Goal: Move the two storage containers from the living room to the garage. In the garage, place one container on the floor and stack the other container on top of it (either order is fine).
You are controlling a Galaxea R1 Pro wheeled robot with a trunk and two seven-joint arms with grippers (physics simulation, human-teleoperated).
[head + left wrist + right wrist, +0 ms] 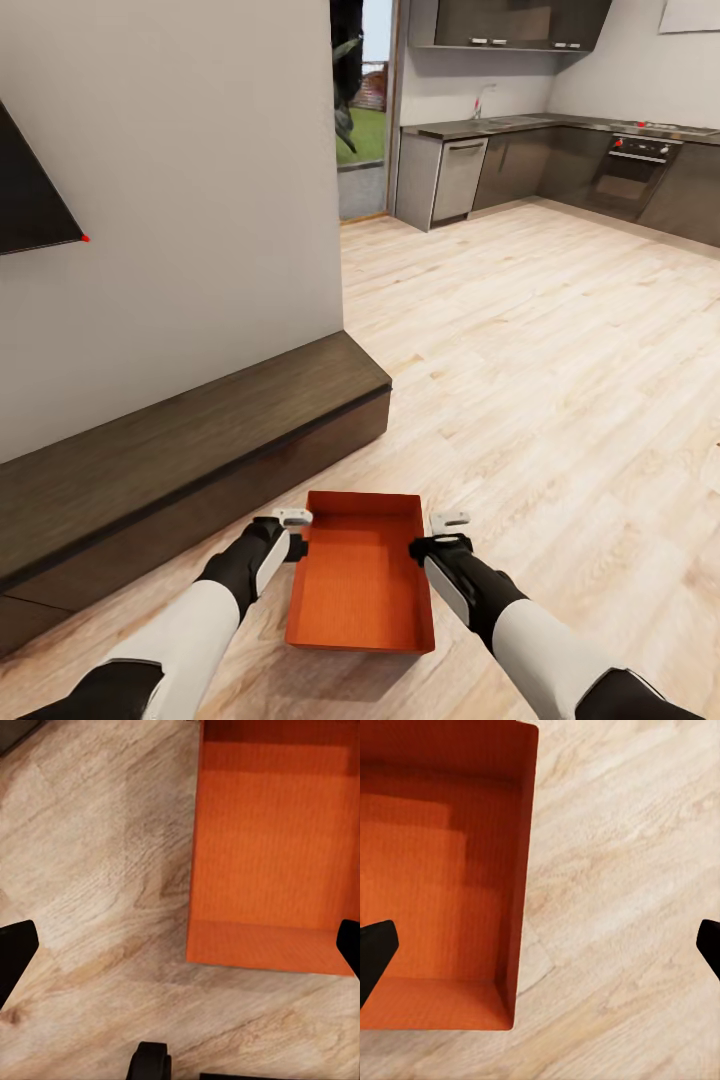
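The left hand [296, 520] and right hand [448, 521] hang spread wide, one over each long wall of the storage container [362, 575], which lies on the wood floor [560, 380], long axis running near to far, equally reachable.

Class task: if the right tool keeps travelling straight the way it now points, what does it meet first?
Probably the near side wall of the storage container, which runs midway between the open fingers of the right tool; the wood floor lies beyond, though depth is unclear.
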